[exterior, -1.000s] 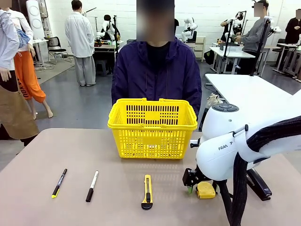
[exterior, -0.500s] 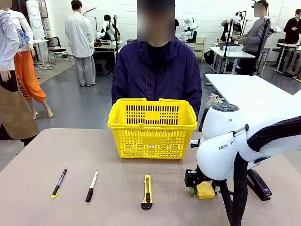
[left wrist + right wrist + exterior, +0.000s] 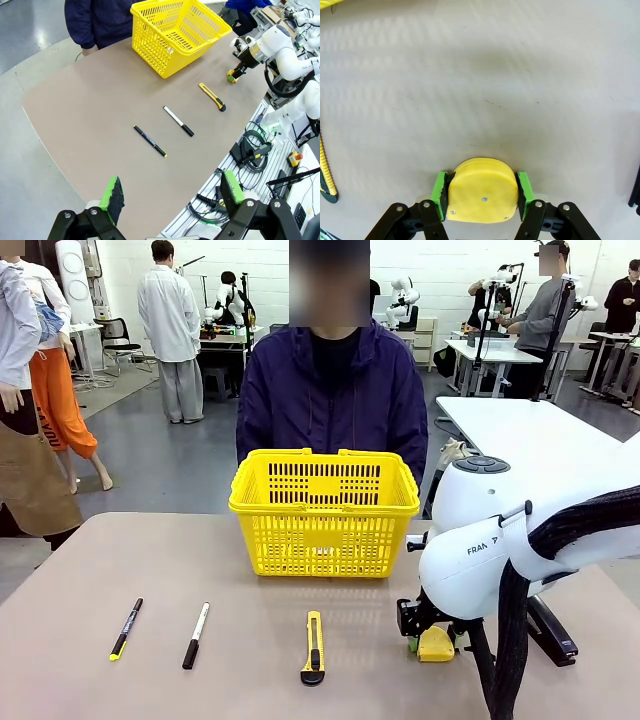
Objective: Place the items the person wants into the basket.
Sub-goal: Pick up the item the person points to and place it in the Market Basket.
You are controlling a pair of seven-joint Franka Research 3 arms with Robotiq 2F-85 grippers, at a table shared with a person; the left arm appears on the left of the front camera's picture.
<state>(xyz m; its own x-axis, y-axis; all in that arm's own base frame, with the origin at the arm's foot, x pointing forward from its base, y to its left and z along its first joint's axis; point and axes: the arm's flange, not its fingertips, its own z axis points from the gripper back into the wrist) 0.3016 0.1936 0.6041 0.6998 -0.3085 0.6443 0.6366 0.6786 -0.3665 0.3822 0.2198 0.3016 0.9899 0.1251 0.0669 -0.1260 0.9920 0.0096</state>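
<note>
The yellow tape measure (image 3: pixel 481 190) lies on the table, and the green pads of my right gripper (image 3: pixel 481 194) press on both of its sides. In the front view the same tape measure (image 3: pixel 436 644) sits under my right gripper (image 3: pixel 434 640), right of the middle. A white marker (image 3: pixel 196 635) with a black cap lies at the left front. A black stapler (image 3: pixel 552 632) is half hidden behind my right arm. The yellow basket (image 3: pixel 323 508) stands in front of the person (image 3: pixel 332 400). My left gripper (image 3: pixel 172 192) hangs open high above the table's left side.
A yellow-and-black utility knife (image 3: pixel 314 647) lies left of the tape measure. At the far left of the table is a black pen with a yellow end (image 3: pixel 125 628). Bare tabletop lies between the tools and the basket.
My right gripper's fingers have closed in from wide apart onto the tape measure's sides. The left arm and the other things have not moved.
</note>
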